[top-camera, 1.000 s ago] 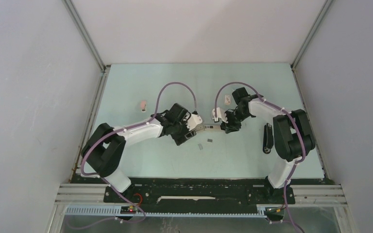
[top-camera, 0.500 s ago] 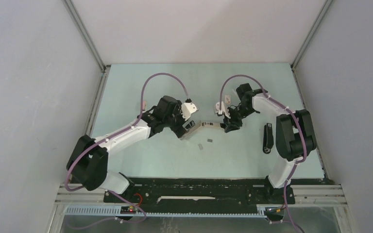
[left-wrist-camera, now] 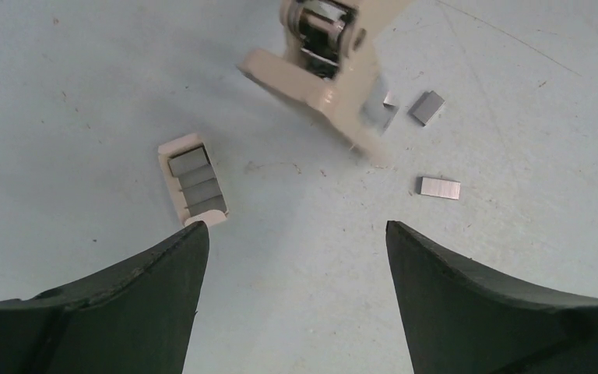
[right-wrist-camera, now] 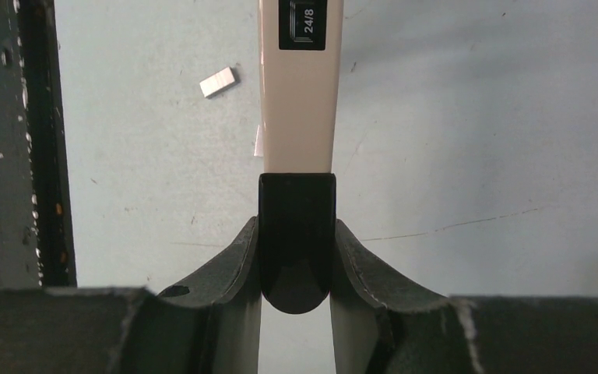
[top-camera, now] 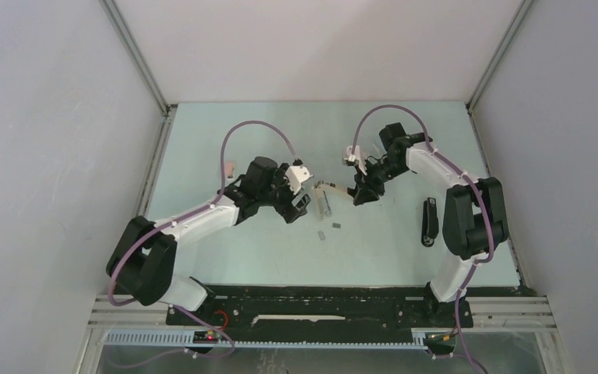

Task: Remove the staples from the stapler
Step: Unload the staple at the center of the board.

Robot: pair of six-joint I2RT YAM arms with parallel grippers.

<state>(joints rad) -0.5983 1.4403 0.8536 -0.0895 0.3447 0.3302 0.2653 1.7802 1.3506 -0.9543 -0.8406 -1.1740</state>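
Note:
My right gripper (top-camera: 356, 192) is shut on the black rear end of a beige stapler (right-wrist-camera: 299, 93), its fingers (right-wrist-camera: 243, 249) pressed on both sides. The stapler (top-camera: 328, 188) hangs over the mid-table with one part swung down. It shows at the top of the left wrist view as stapler (left-wrist-camera: 323, 70), its metal mechanism exposed. Loose staples (top-camera: 335, 225) lie on the table in front of it; two strips, staples (left-wrist-camera: 440, 188), show in the left wrist view and one, staples (right-wrist-camera: 218, 81), in the right. My left gripper (left-wrist-camera: 296, 234) is open and empty, just left of the stapler.
A small pale holder (left-wrist-camera: 193, 185) with several grey strips in it lies by my left fingertip. A black stapler (top-camera: 430, 222) lies at the right beside the right arm. A small pink stapler (top-camera: 230, 167) sits at the left. Grey walls enclose the table.
My left gripper has opened wide and moved up. The right gripper has carried the stapler toward the back, and part of it now hangs down.

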